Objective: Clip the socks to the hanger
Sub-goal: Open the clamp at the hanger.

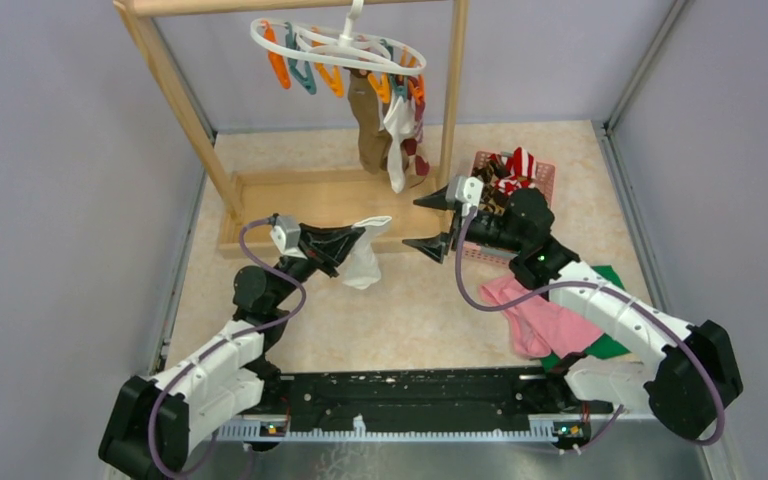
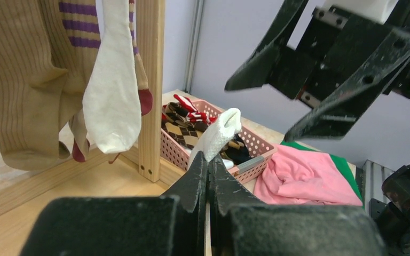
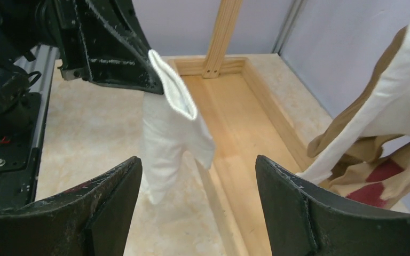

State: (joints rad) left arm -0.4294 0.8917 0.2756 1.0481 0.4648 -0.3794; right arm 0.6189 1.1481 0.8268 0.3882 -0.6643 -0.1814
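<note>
I see my left gripper [image 1: 352,240] clamped on the white sock [image 1: 366,264], my right gripper [image 1: 413,223] gaping wide at its three o'clock.

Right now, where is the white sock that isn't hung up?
Top view, left of centre: the loose white sock dangles from the shut left gripper, just before the wooden rack's base.
</note>
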